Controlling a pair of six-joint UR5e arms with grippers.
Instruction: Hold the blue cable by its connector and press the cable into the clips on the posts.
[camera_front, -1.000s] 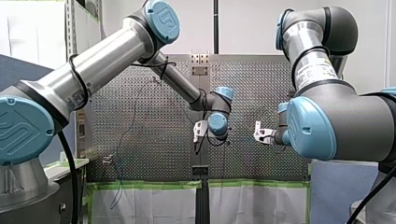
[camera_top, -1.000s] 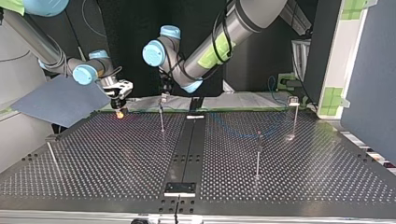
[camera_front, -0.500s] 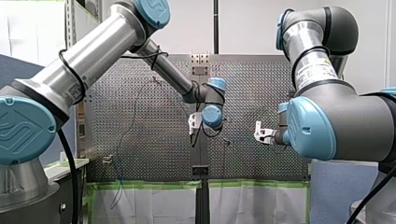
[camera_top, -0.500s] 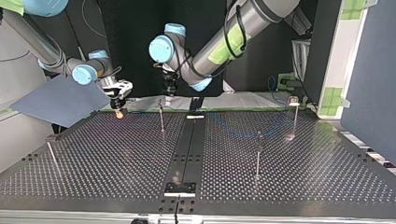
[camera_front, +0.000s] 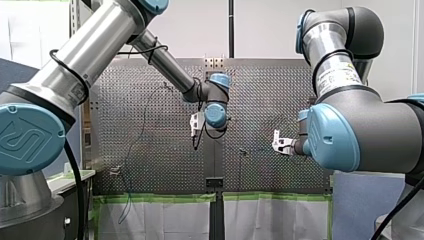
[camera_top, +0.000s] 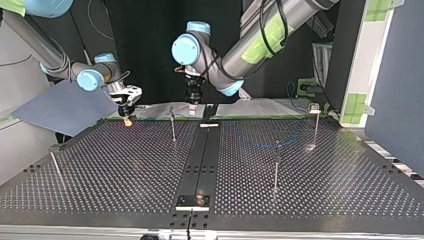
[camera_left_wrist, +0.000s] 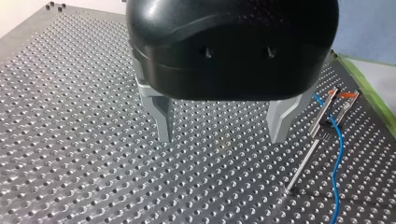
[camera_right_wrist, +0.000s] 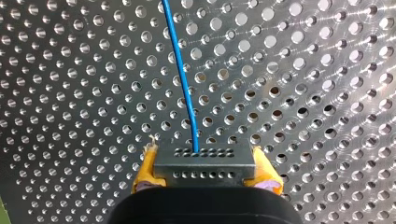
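In the right wrist view my right gripper (camera_right_wrist: 205, 176) is shut on a dark connector block (camera_right_wrist: 204, 161), held between its yellow pads (camera_right_wrist: 145, 169). The blue cable (camera_right_wrist: 183, 79) runs from the connector out over the perforated plate. In the left wrist view my left gripper (camera_left_wrist: 220, 138) hangs open above the plate with nothing between its metal fingers. Beside it a thin post (camera_left_wrist: 310, 149) stands with the blue cable (camera_left_wrist: 338, 158) passing its clip. In the top view my right gripper (camera_top: 129, 109) is at the far left edge and my left gripper (camera_top: 192, 102) is near the middle.
Several thin posts stand on the plate: one near the middle (camera_top: 172, 125), one at the right (camera_top: 276, 165), one at the far right (camera_top: 315, 125), one at the near left (camera_top: 54, 165). A dark centre strip (camera_top: 200, 155) runs across the plate.
My left arm has lifted and swung its open gripper toward the top view's right, away from the middle post. My right arm has stayed still with the connector.
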